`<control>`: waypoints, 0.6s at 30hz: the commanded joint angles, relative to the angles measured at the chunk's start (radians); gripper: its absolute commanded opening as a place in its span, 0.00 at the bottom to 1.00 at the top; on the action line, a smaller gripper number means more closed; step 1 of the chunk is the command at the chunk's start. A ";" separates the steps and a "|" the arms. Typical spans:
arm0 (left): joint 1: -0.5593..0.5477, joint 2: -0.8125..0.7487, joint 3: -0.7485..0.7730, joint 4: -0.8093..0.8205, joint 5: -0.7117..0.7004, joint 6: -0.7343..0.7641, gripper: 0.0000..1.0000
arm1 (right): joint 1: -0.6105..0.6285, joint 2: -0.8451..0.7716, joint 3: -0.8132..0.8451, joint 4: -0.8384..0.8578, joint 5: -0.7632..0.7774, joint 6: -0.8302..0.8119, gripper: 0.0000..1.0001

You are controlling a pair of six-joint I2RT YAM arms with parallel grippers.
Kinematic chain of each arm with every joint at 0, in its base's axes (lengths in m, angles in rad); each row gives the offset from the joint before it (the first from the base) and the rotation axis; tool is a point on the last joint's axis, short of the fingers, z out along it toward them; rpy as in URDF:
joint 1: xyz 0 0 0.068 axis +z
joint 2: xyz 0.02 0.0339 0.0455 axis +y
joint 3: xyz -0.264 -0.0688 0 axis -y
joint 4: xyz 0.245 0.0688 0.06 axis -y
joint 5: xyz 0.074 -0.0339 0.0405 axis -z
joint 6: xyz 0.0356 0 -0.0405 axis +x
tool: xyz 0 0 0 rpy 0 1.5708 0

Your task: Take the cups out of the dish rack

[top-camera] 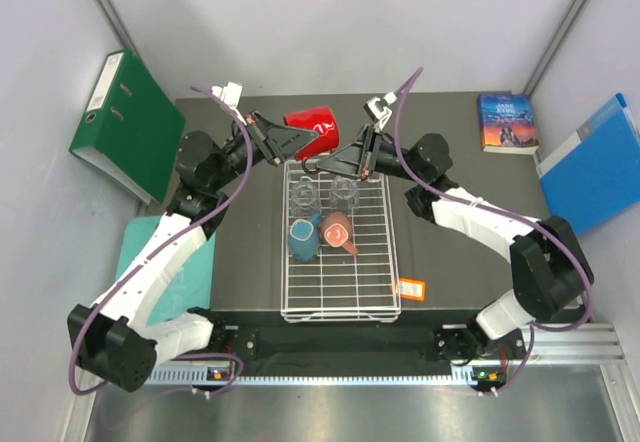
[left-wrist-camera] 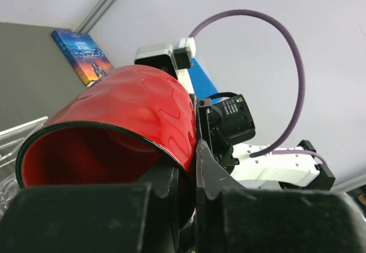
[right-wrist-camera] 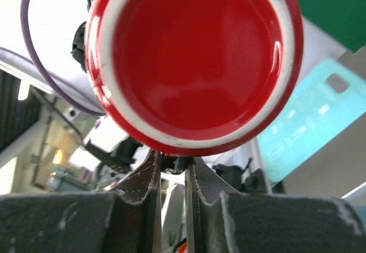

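The red mug point(top-camera: 310, 120) hangs on its side above the back edge of the white wire dish rack point(top-camera: 385, 252). My left gripper point(top-camera: 303, 143) is shut on the mug's rim wall point(left-wrist-camera: 131, 110), one finger inside and one outside point(left-wrist-camera: 186, 167). My right gripper point(top-camera: 338, 154) faces the mug's base point(right-wrist-camera: 194, 52), and its jaws point(right-wrist-camera: 171, 164) are pinched close on a small dark part under the mug, seemingly the handle. In the rack stand two clear tumblers point(top-camera: 302, 195) point(top-camera: 344, 192), a light-blue mug point(top-camera: 303, 239) and a salmon-pink mug point(top-camera: 337, 229).
An orange tag point(top-camera: 411, 288) sits at the rack's near right corner. A green binder point(top-camera: 128, 127) leans at back left, a book point(top-camera: 507, 122) and a blue folder point(top-camera: 598, 162) lie at back right. A teal mat point(top-camera: 140, 247) lies left.
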 commanded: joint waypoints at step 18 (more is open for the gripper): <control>0.041 0.020 0.146 -0.163 -0.123 0.109 0.00 | -0.011 -0.096 0.067 -0.110 -0.033 -0.219 1.00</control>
